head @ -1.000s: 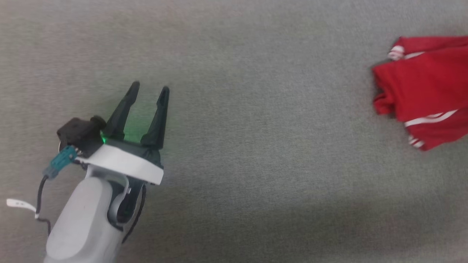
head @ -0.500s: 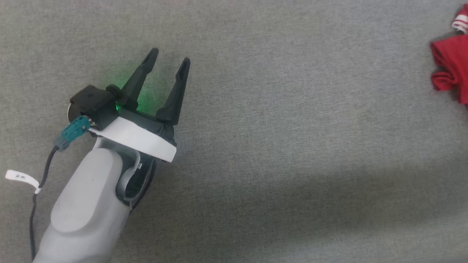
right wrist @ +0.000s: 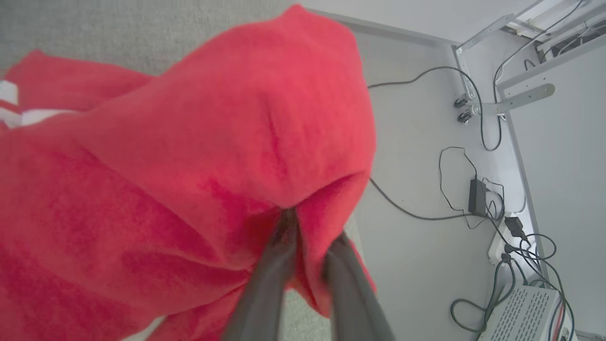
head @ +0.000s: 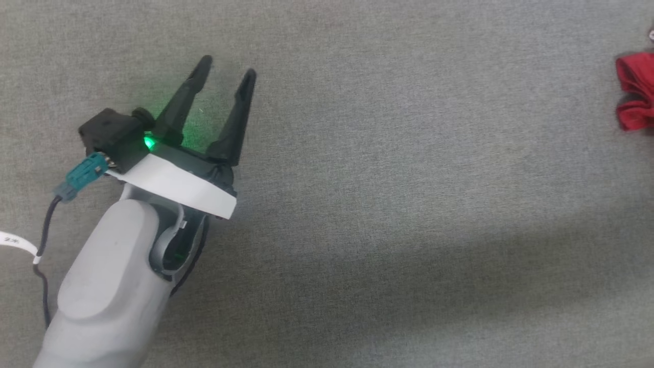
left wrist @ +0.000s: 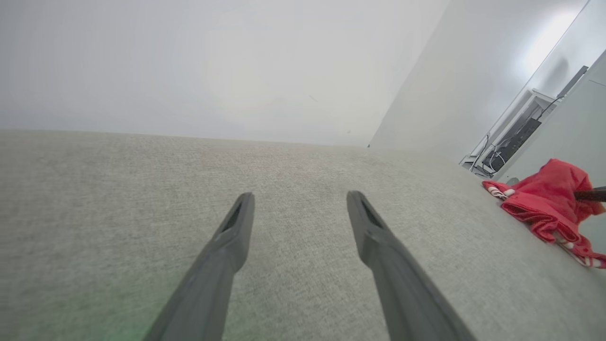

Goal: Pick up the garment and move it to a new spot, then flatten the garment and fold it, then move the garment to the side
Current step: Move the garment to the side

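Note:
The garment point(head: 636, 97) is a bunched red shirt with white striped trim, lying at the far right edge of the grey surface in the head view. The left wrist view shows the garment point(left wrist: 544, 203) raised into a peak on the right. In the right wrist view my right gripper point(right wrist: 310, 232) is shut on a fold of the garment point(right wrist: 189, 142), which tents up over the fingers. My left gripper point(head: 226, 68) stands open over bare surface at the left, far from the cloth. Its fingers point(left wrist: 236, 227) hold nothing.
The grey fabric surface point(head: 388, 204) stretches between the left gripper and the garment. Beyond its edge, the right wrist view shows a pale floor with cables point(right wrist: 473, 156), a power adapter point(right wrist: 476, 196) and a white device point(right wrist: 521, 312). A white wall point(left wrist: 236, 61) rises behind.
Less of the garment shows at the head view's right edge than a second ago; it has slid rightwards. The left gripper sits higher in that view, still open.

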### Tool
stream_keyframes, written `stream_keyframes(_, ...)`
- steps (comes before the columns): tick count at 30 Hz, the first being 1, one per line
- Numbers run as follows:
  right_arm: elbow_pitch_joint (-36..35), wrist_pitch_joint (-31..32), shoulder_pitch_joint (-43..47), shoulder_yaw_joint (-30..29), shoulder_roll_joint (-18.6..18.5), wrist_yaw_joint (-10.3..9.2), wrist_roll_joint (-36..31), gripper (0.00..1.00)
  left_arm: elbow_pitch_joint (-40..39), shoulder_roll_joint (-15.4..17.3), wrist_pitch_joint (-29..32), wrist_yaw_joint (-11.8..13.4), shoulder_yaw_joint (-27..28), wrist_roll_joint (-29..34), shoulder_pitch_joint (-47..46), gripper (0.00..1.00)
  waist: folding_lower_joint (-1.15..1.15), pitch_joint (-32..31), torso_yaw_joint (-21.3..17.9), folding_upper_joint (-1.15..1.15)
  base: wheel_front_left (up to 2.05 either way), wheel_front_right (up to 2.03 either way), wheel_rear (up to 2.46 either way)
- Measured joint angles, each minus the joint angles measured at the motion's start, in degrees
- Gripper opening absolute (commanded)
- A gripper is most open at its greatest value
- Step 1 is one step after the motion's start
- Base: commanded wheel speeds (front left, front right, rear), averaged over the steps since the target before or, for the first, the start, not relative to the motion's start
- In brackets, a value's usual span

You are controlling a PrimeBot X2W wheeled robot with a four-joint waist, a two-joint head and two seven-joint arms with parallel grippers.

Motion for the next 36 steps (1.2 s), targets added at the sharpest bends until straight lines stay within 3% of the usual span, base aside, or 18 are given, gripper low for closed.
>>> stream_keyframes(8, 3.38, -2.70, -3.29, 1.03, 1.04, 0.00, -0.07, 1.00, -0.88, 1.46, 0.02, 0.02, 0.77, -1.69, 2.04, 1.00, 0.00, -1.90, -0.84, 0.00, 0.00, 0.00, 0.00)
stream_keyframes(17, 3.57, -7.33, -4.82, 2.48, 5.67, 0.00, 1.92, 1.00, -1.91, 2.20, 0.02, 0.02, 4.48, -0.70, 5.77, 1.00, 0.00, -5.75, -1.17, 0.00, 0.00, 0.00, 0.00)
stream_keyframes(27, -1.71, -14.49, -1.58, 7.51, 12.72, 0.00, 4.76, 1.00, -3.10, 0.90, 0.02, 0.02, 11.59, 2.18, 12.99, 1.00, 0.00, -11.40, -0.01, 0.00, 0.00, 0.00, 0.00)
stream_keyframes(36, -5.43, -20.56, 3.63, 10.77, 15.19, 0.00, 7.46, 1.00, -3.81, 0.43, 0.02, 0.02, 15.35, 3.37, 18.96, 1.00, 0.00, -16.27, 2.58, 0.00, 0.00, 0.00, 0.00)
